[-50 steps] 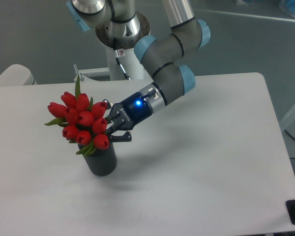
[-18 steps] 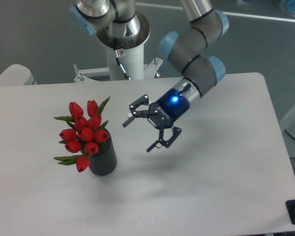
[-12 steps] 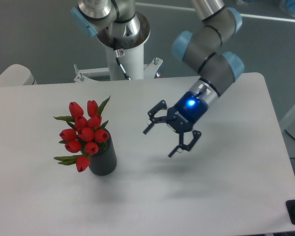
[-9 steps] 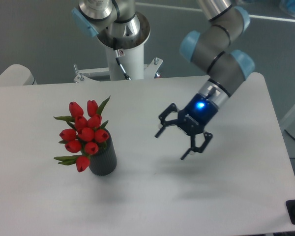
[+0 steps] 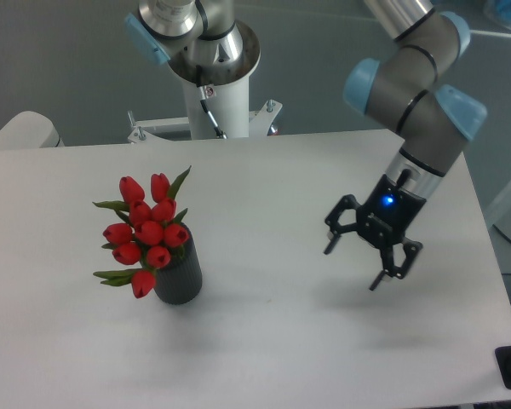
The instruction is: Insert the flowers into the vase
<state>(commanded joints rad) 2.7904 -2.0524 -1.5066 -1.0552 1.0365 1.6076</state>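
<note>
- Well apart from the vase (image 5: 178, 274), the gripper (image 5: 364, 260) hung over the table (image 5: 264, 341), fingers spread and empty.
- Flowers (image 5: 145, 232) stood in the vase.

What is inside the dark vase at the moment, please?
The flowers stand in the vase, red buds and green leaves rising above and drooping over its rim. Their lower stems and the vase's interior are hidden by its wall.

Vase (image 5: 179, 275) w/ flowers (image 5: 145, 232) only obstacle, well apart from pincer (image 5: 358, 260).
</note>
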